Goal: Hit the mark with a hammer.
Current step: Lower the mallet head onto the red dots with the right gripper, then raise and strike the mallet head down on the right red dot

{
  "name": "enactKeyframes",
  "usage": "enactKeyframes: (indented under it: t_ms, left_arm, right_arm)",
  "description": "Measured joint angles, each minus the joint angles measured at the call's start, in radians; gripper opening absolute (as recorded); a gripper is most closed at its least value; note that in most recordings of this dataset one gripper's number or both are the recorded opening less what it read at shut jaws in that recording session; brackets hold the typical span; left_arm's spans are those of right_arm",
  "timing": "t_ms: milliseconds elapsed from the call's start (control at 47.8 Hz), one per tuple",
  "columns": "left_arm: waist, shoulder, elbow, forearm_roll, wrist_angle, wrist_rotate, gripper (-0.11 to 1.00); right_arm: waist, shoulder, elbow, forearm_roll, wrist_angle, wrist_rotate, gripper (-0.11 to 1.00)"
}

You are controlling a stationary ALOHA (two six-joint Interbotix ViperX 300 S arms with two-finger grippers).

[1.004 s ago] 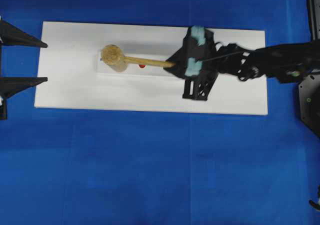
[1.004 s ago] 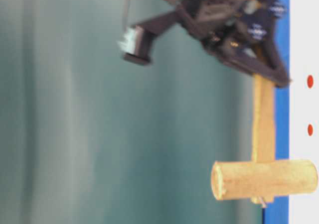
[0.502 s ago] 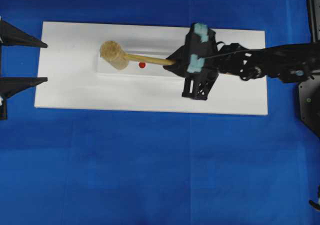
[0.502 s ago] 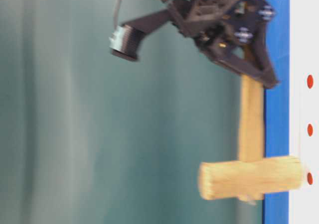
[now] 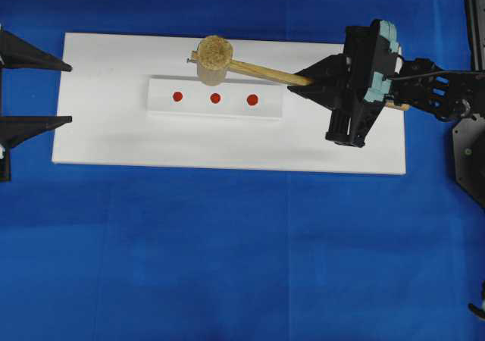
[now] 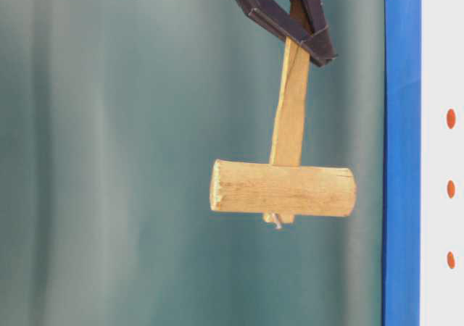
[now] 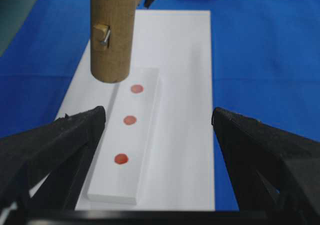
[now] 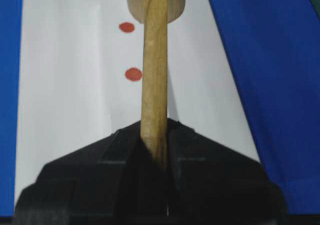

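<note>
The hammer [image 5: 214, 59] hangs in the air above the far side of the white board, its thick head [image 6: 283, 188] well clear of the surface. My right gripper [image 5: 311, 79] is shut on its long handle [image 8: 155, 75], which runs out between the black fingers [image 8: 120, 150]. Three red marks [image 5: 177, 96] [image 5: 215, 98] [image 5: 252, 98] sit in a row on a raised white strip [image 7: 150, 135]. All three show. The hammer head [image 7: 112, 32] hovers over the strip's far end in the left wrist view. My left gripper [image 7: 159, 116] stands wide open and empty at the board's left end [image 5: 70, 94].
The white board [image 5: 114, 144] lies on a blue cloth [image 5: 227, 265]. The right arm [image 5: 432, 95] stretches in from the right edge, where a black base [image 5: 470, 151] stands. A grey-green backdrop [image 6: 109, 159] fills the table-level view.
The hammer head was down on the strip at the leftmost mark. It has since risen and swung back to the right and far side, and the right gripper has drawn back with it.
</note>
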Motion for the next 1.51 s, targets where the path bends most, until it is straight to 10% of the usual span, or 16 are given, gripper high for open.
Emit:
enactKeyframes:
  t_ms: [774,1505]
  left_arm:
    - [0.002,0.0,0.002,0.0,0.009,-0.008,0.91]
    - [0.002,-0.002,0.003,-0.002,0.009,-0.005,0.91]
  right_arm:
    - [0.005,0.202,-0.011,0.081,0.048,0.002,0.02]
    - [0.018,-0.287,0.193,0.066,0.043,-0.006,0.02]
